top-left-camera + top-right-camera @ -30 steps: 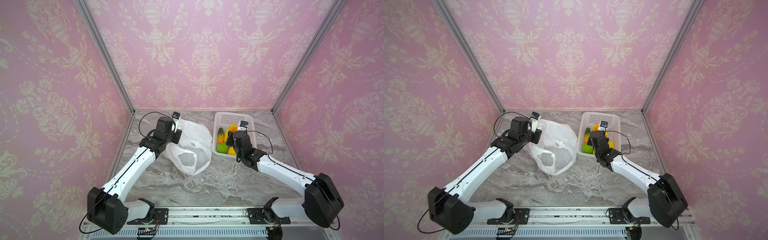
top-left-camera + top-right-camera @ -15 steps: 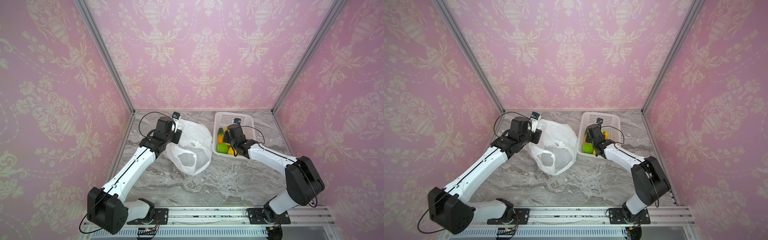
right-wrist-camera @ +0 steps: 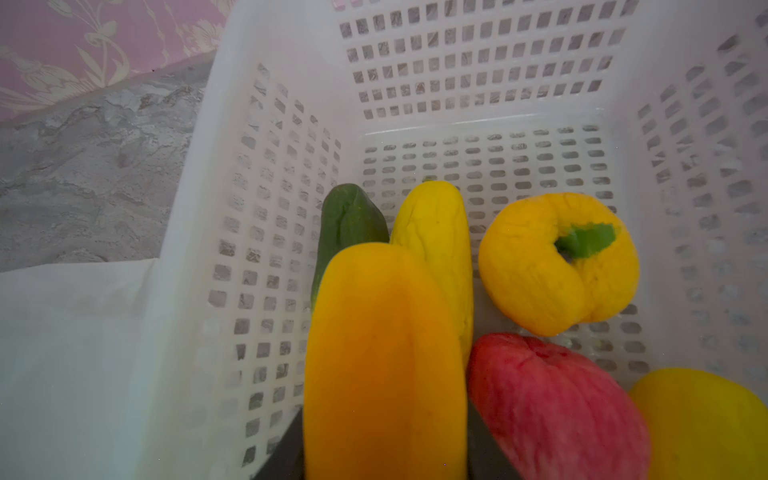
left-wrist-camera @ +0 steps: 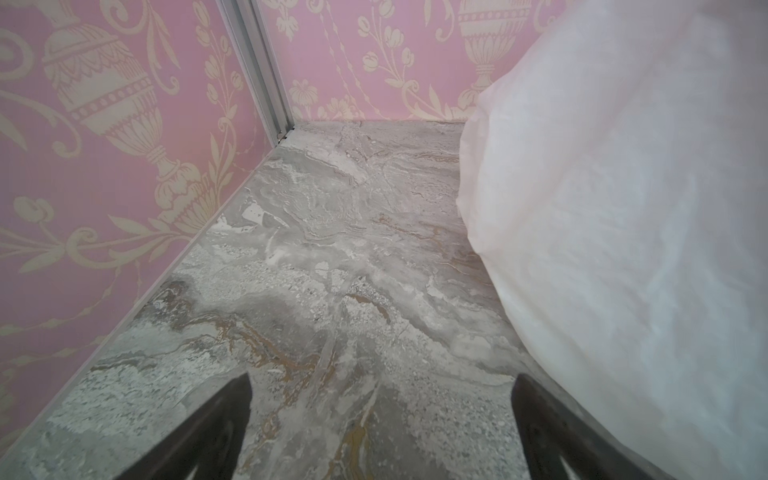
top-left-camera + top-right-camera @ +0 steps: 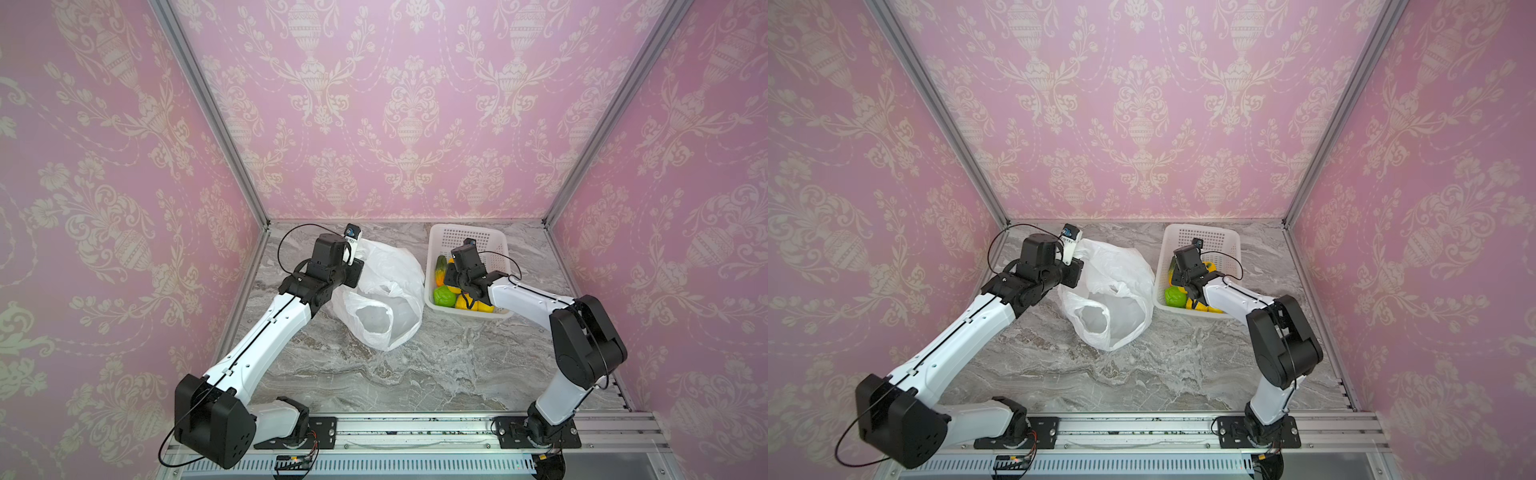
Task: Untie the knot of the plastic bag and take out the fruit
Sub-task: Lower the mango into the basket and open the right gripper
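Your right end effector (image 3: 384, 419) is clamped on an orange fruit (image 3: 384, 324) in the basket (image 5: 494, 245), among the other fruit (image 3: 557, 262). Your left end effector (image 4: 382, 378) has its fingers (image 4: 216, 432) spread apart over bare counter (image 4: 332, 249), the bag (image 5: 386, 291) brushing 1 of them. The bag slumps on the counter, mouth gaping, against the basket's side.

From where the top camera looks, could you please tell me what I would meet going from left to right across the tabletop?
Left arm → plastic bag → white basket holding the fruit → right arm's elbow.
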